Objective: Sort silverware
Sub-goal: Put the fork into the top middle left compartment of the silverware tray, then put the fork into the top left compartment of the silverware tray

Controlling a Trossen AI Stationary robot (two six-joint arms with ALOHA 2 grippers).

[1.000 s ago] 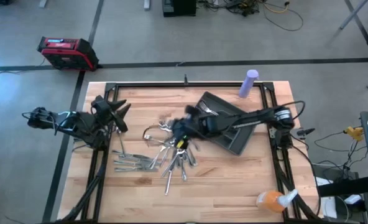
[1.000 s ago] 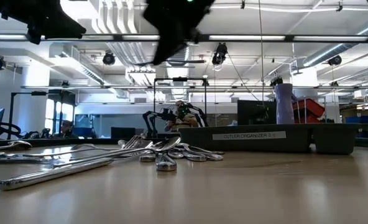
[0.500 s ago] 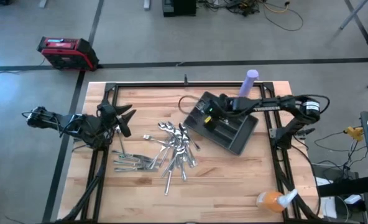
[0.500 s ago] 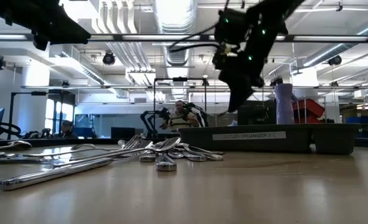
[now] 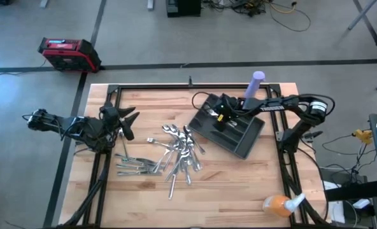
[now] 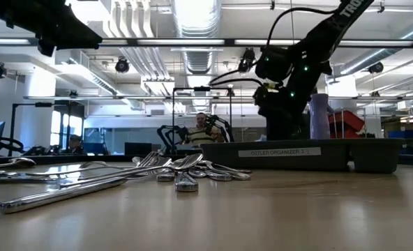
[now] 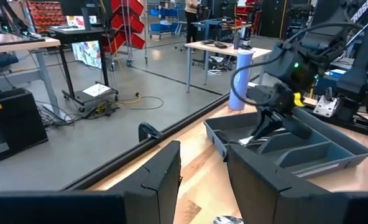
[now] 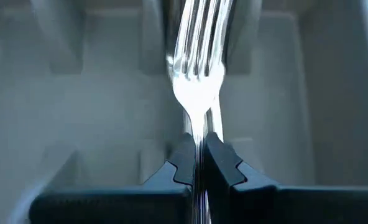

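Right tool pinches a fork over the tray (wooden table); left tool parted.

Your high view looks straight down on the whole desk and both arms. Low view sits at desk-top height, close behind the silverware, facing level into the room. Left wrist view looks across the desk at the tray from some way off. Right wrist view is pressed close over the tray's compartments. All four share the tray.
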